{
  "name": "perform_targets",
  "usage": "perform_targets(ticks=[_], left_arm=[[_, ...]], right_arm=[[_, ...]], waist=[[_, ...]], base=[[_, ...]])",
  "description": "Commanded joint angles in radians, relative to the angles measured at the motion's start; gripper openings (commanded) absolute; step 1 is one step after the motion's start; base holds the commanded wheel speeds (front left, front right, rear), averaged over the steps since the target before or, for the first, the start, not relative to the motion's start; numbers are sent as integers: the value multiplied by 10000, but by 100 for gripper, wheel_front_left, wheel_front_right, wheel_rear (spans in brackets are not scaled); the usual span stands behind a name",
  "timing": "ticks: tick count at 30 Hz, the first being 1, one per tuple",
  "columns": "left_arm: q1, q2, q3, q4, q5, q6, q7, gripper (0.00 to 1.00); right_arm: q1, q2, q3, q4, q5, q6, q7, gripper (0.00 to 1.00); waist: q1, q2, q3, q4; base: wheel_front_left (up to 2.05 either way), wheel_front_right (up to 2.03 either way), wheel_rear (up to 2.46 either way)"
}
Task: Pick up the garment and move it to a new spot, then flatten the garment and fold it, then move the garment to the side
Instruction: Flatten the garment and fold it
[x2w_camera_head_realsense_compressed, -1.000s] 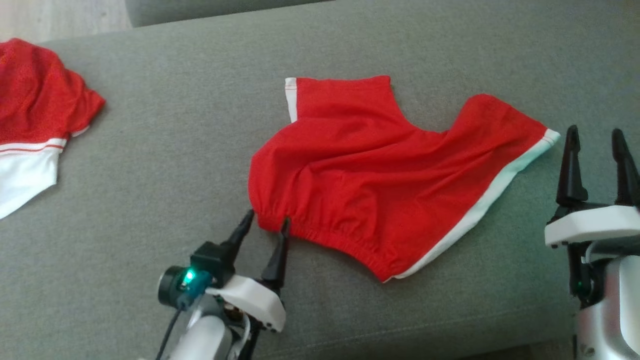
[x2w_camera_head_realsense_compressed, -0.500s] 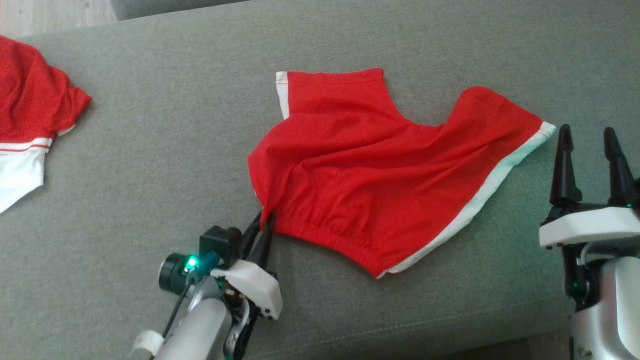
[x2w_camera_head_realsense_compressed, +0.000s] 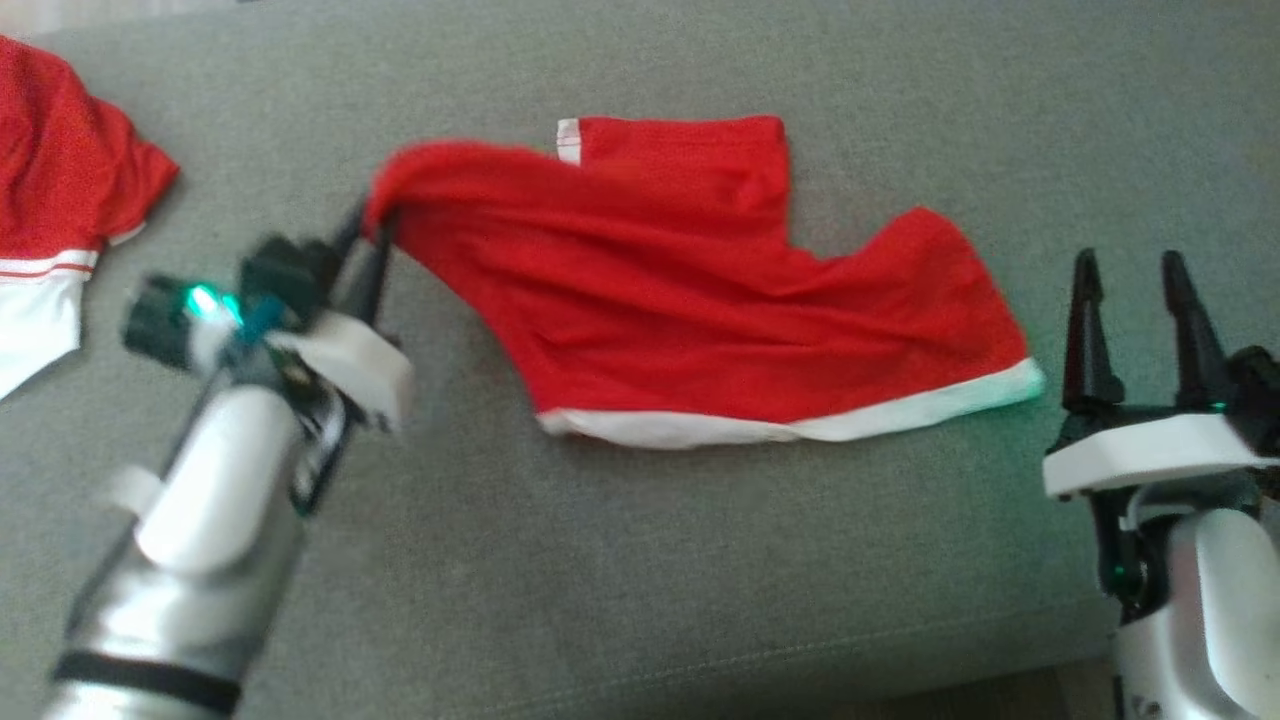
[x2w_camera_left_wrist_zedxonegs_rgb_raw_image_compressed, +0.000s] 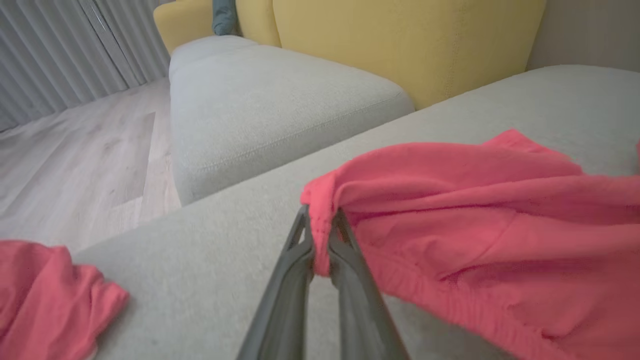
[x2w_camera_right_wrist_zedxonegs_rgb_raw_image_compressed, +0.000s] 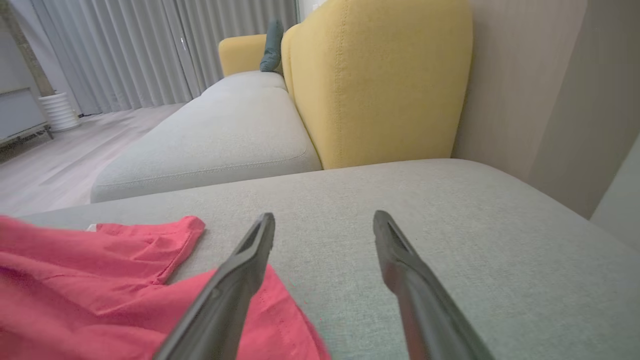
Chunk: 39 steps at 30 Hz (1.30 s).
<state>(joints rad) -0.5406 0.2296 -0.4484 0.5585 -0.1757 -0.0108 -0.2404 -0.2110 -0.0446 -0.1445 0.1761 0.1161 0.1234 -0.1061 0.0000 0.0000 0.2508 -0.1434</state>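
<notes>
- The left pincer is clamped together on a bunched corner of the red fabric shorts with white edging.
- In the left wrist view, the cloth is seen pinched between the two dark fingers.
- The rest of the shorts is spread on the grey upholstered sofa seat, white hem nearest the robot.
- The right pincer is held wide apart with nothing between its fingers, just beside the shorts' right end.
- A second red and white garment is laid well apart at the left.
</notes>
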Motion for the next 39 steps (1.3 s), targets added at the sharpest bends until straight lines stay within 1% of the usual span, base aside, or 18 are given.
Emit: perform_targets(ticks=[1,2,3,4,5,6,7,8,9,10,14,18,23,28,35,39], left_arm=[[-980,596,450,16,92,-132,93,0],[-1432,803,477,316,126,-259,221,0],[-1622,883,488,467,132,-311,252,0],[-1779,943,496,625,132,-351,272,7],[-1905,977,503,776,118,-387,272,25],[-2008,1000,514,915,98,-413,255,35],[-2086,1006,545,1036,68,-406,222,39],[-2086,1006,545,1036,68,-406,222,39],[-2142,982,583,1132,24,-385,167,46],[-2164,937,628,1180,-27,-350,92,100],[-1898,566,852,1076,-342,-171,-141,100],[-1170,137,1154,380,-642,88,-204,100],[347,-387,1534,-1178,-743,447,-211,100],[1927,-859,1652,-2296,-671,634,-212,100],[3760,-1365,1646,-3244,-604,880,-213,100],[4544,-1521,1559,-3378,-654,909,-213,100]], right_arm=[[-172,-56,454,-237,155,73,-132,100],[-233,-56,635,-171,216,73,-184,100],[-262,-56,711,-129,244,73,-217,100],[-289,-56,782,-82,267,73,-257,100],[-309,-56,870,-38,290,73,-289,100],[-326,-56,960,4,315,73,-314,100],[-345,-56,1027,46,335,73,-345,100],[-345,-56,1027,46,335,73,-345,100],[-367,-56,1078,94,351,73,-380,100],[-396,-56,1115,157,356,73,-417,100],[-416,-56,1055,327,312,73,-525,100],[-427,-56,923,403,157,73,-707,100],[-308,-56,894,444,-71,73,-962,100],[-44,-56,1035,575,-200,73,-1171,100],[609,-56,1300,807,-178,73,-1397,100],[985,-56,1376,941,-44,73,-1481,100]], waist=[[0,0,151,-124],[0,0,246,-208],[0,0,288,-239],[0,0,320,-267],[0,0,343,-286],[0,0,366,-300],[0,0,383,-305],[0,0,383,-305],[0,0,391,-300],[0,0,396,-286],[0,0,261,-92],[0,0,-27,207],[0,0,-573,634],[0,0,-1205,1000],[0,0,-2046,1273],[0,0,-2465,1339]], base=[[0,0,0],[0,0,0],[0,0,0],[0,0,0],[0,0,0],[0,0,0],[0,0,0],[0,0,0],[0,0,0],[0,0,0],[0,0,0],[0,0,0],[0,0,0],[0,0,0],[0,0,0],[0,0,0]])
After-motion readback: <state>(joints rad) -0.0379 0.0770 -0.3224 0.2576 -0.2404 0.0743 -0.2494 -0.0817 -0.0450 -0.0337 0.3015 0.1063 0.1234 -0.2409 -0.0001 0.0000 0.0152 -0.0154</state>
